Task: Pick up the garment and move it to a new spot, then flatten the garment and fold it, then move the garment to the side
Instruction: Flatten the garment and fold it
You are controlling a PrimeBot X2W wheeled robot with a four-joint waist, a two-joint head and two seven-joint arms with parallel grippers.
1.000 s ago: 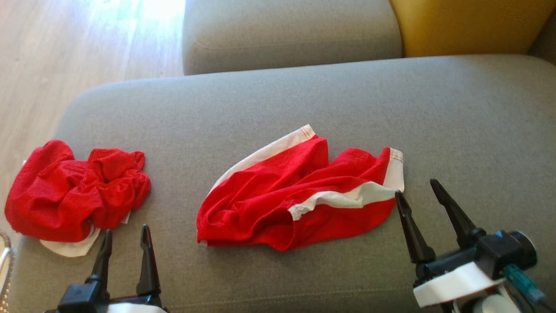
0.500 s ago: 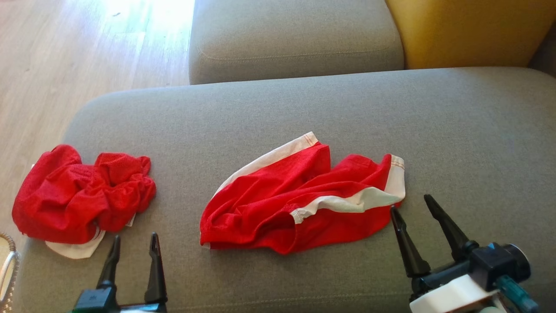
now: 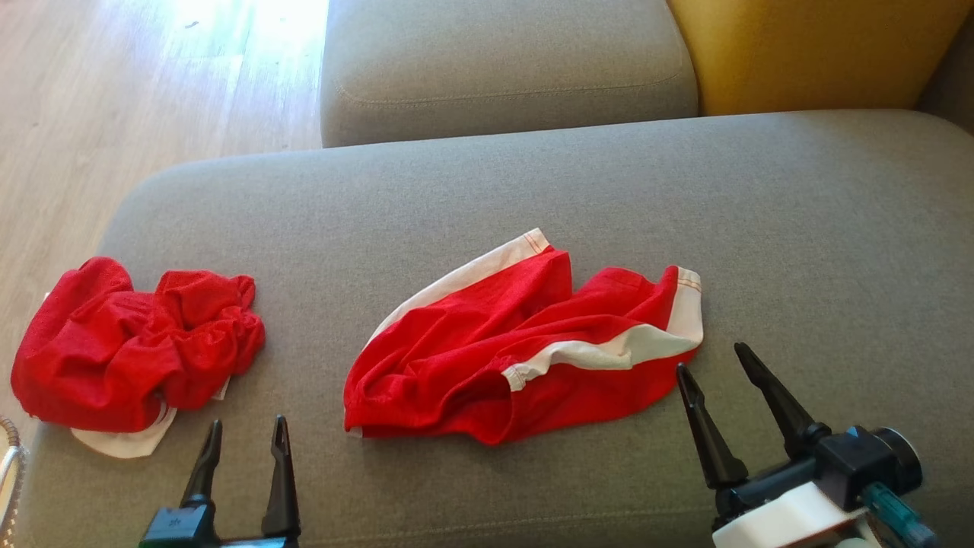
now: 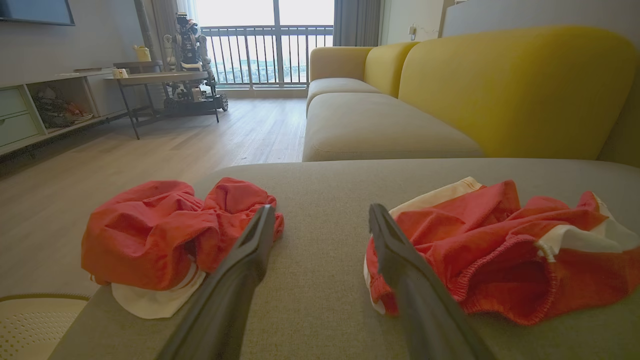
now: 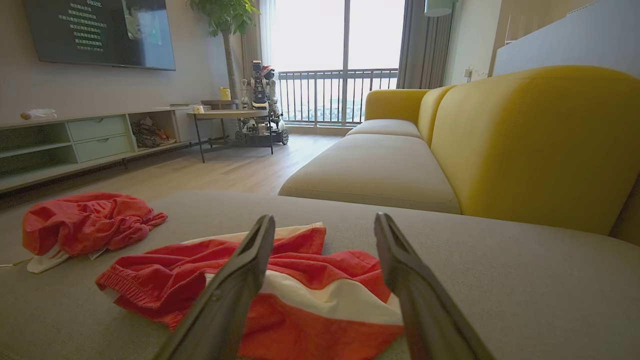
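A red garment with white bands (image 3: 517,350) (image 4: 500,250) (image 5: 305,285) lies rumpled and partly spread in the middle of the grey sofa cushion (image 3: 533,183). My right gripper (image 3: 711,358) (image 5: 325,222) hovers open just off the garment's right end, holding nothing. At the bottom left my left gripper (image 3: 247,426) (image 4: 320,212) is open too, over bare cushion between the two red heaps.
A second red garment (image 3: 129,346) (image 4: 170,230) (image 5: 85,220) lies bunched near the cushion's left edge. A pale basket rim (image 4: 35,320) sits at the lower left. Beyond are another grey cushion (image 3: 502,61), a yellow backrest (image 3: 806,46) and wood floor (image 3: 114,106).
Both grippers have drawn back toward the bottom of the head view; the right one has come away from the garment's white corner. The camera has shifted slightly. The garments lie as before.
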